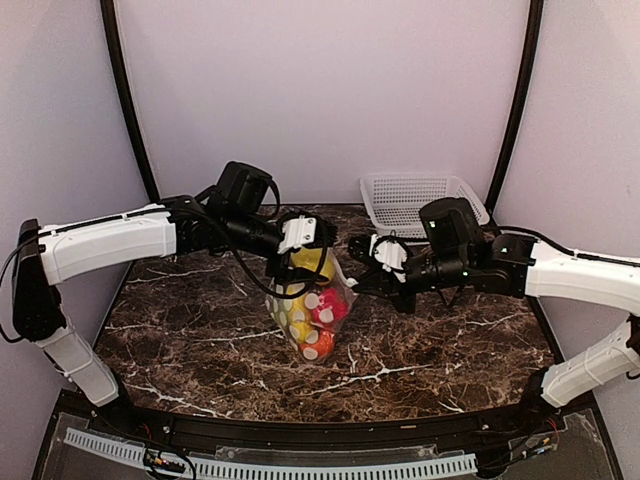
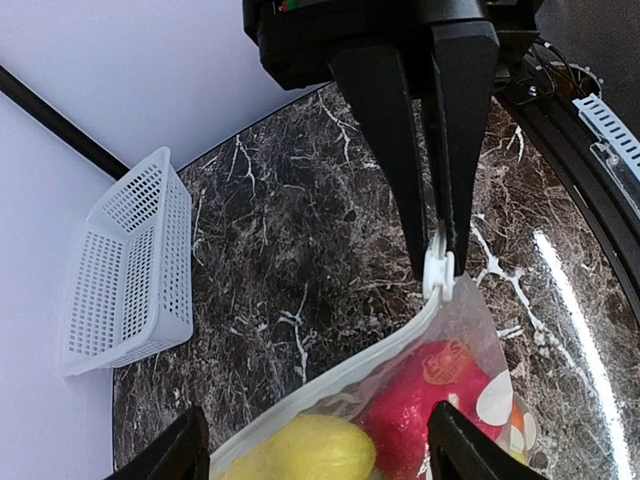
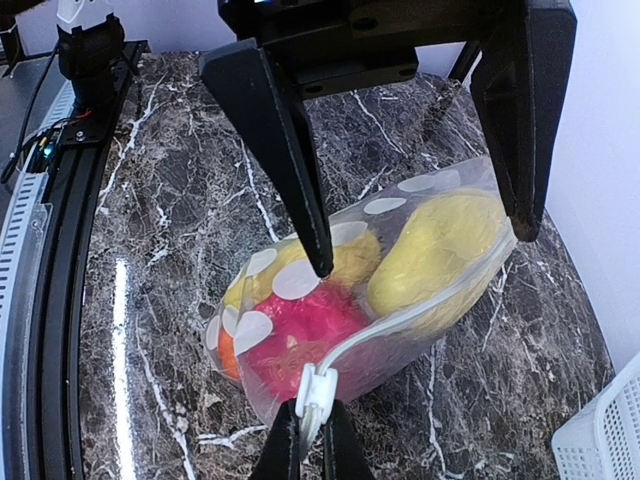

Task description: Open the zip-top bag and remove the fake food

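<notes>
The zip-top bag (image 1: 306,322), clear with pale dots, is held up over the dark marble table (image 1: 200,320). Through it I see fake food: a yellow lemon (image 2: 310,450), a second yellow piece (image 3: 440,240), a pink-red piece (image 3: 300,325) and an orange piece (image 3: 228,355). My right gripper (image 3: 308,405) is shut on the white zip slider (image 3: 316,385) at the bag's corner; it also shows in the left wrist view (image 2: 437,270). My left gripper (image 1: 305,262) is open wide and straddles the bag's upper end; its fingers (image 3: 318,255) touch the dotted face.
A white lattice basket (image 1: 420,195) stands at the back right of the table, near the right arm; it also shows in the left wrist view (image 2: 130,270). A black rail (image 3: 60,300) runs along the table's near edge. Pale walls close in the back and sides.
</notes>
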Available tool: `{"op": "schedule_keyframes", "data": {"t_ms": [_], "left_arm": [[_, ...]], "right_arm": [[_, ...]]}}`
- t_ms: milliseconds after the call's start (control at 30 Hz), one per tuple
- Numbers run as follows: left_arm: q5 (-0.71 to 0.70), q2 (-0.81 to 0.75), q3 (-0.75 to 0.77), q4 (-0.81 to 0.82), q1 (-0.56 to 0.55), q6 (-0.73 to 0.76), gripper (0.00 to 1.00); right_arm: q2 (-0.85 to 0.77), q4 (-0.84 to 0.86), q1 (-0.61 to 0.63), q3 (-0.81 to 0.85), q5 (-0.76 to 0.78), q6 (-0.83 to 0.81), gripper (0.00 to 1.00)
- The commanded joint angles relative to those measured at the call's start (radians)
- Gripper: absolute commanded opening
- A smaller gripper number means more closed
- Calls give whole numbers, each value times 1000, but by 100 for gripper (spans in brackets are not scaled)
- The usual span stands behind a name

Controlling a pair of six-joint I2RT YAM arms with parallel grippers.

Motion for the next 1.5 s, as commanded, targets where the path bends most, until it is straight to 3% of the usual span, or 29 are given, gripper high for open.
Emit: {"op": "schedule_keyframes", "data": {"t_ms": [0,267,333,500,600,667,800,833,900,933,967,1200,1467], "left_arm": [[-13,28,54,-84,-12,96,73],[-28,69,82,-55,-40,174,68],[-43,85,92,-56,-39,187,63],[-72,92,88,-53,-41,185,32],[-80,36,40,21,-40,146,11],[-92,-2,-7,76,-40,112,2],[-115,-72,-60,139,-40,6,1],[-123,-84,-69,168,-41,-34,1],[-129,-118,-90,201,-40,-91,1],[-132,-137,-100,208,-41,-109,1],[-135,-143,-103,213,-40,-141,1],[-170,-174,-154,228,-60,-250,1],[-119,-139,-154,243,-87,-348,1]], "right_arm": [[-28,-14,18,30,33,-30,0],[-15,-44,45,57,78,-64,0],[-13,-46,51,61,91,-71,0],[-32,-49,55,58,122,-76,0],[-53,-37,56,44,160,-79,0],[-69,-26,55,35,190,-80,0],[-114,48,44,6,221,-65,0],[-128,78,40,-6,226,-51,10],[-150,134,28,-22,209,-13,44],[-160,149,24,-31,187,0,55],[-171,166,21,-45,172,14,59],[-196,240,9,-129,81,117,63],[-168,329,8,-158,88,150,65]]}}
